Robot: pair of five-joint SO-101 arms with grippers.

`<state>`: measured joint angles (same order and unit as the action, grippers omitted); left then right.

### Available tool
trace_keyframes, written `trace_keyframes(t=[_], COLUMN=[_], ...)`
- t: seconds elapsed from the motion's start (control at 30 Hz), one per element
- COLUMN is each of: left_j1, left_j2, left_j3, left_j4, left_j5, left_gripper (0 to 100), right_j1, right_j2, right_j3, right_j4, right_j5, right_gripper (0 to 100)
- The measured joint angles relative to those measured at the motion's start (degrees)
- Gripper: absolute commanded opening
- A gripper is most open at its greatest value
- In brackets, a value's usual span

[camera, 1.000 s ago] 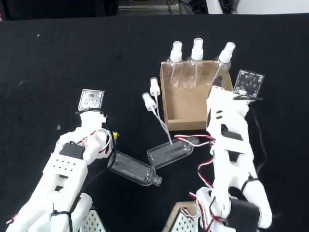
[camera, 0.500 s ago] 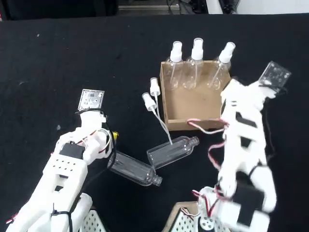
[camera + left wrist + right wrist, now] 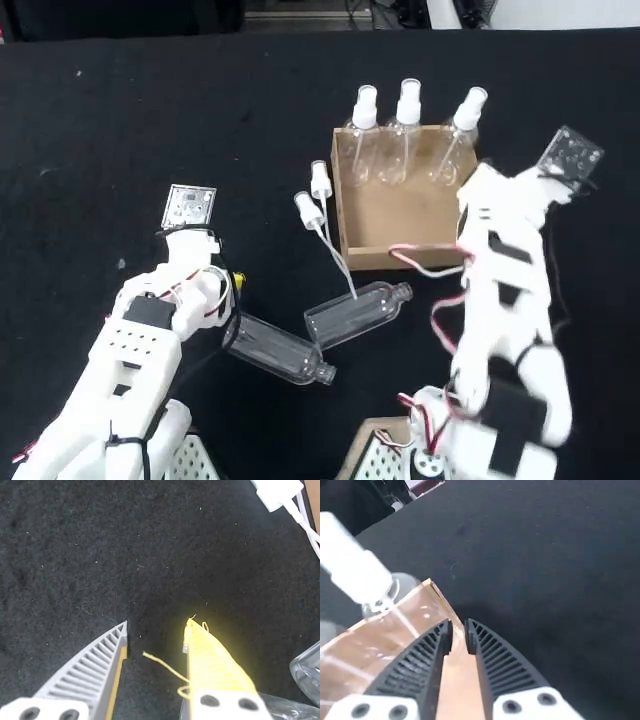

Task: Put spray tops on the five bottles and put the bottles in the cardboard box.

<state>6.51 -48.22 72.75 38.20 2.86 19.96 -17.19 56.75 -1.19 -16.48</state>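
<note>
Cardboard box [image 3: 400, 215] sits right of centre in the high view, open side up. Three bottles stand inside along its far wall, each fitted with a white spray top: left capped bottle [image 3: 362, 150], middle capped bottle [image 3: 403, 150] and right capped bottle [image 3: 450, 155] (the last one leans). Two loose spray tops [image 3: 314, 195] lie just left of the box, dip tubes trailing toward the lower centre of the frame. There, two uncapped bottles lie on their sides on the black table cloth [image 3: 150, 120]: upper uncapped bottle [image 3: 355, 315] and lower uncapped bottle [image 3: 278, 350], ends close together; contact cannot be confirmed. Left gripper [image 3: 156, 630] hangs low over the cloth at lower left, beside the base of the lower uncapped bottle, jaws spread moderately with nothing between them; a yellow thread [image 3: 162, 666] hangs from the yellow-taped finger. Right gripper [image 3: 458, 630] is above the box's right wall, jaws closed to a thin slit, gripping nothing.
</note>
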Motion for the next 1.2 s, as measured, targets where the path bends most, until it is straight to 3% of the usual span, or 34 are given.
trace_keyframes(t=[0.27, 0.4, 0.67, 0.8, 0.93, 1.07, 1.2], left_j1=[-0.5, -0.2, 1.1, 1.2, -2.7, -11.5, -19.3], left_j2=[0.0, 0.0, 0.0, 0.0, 0.0, 0.0, 0.0], left_j3=[0.0, -0.3, -15.5, -18.1, -19.1, -19.1, -16.3], left_j4=[0.0, 1.1, 20.3, 24.2, 24.4, 23.0, 19.9], left_j5=[0.0, -1.7, -7.7, -8.8, -8.9, -8.9, -8.8], left_gripper=[18, 18, 19, 18, 18, 18, 18], right_j1=[-5.5, -7.4, -7.3, -7.6, -10.6, -16.4, -22.9], right_j2=[-19.5, -20.9, -18.9, -18.9, -19.0, -21.5, -24.4], right_j3=[2.8, 2.8, 2.8, 2.4, -3.3, -9.8, -14.8], right_j4=[21.0, 23.3, 20.4, 21.9, 31.9, 45.9, 60.5], right_j5=[3.9, 4.5, 4.5, 5.5, 8.7, 16.7, 32.3], right_gripper=[1.2, 1.2, 1.3, 10.7, 19.3, 17.3, 14.0])
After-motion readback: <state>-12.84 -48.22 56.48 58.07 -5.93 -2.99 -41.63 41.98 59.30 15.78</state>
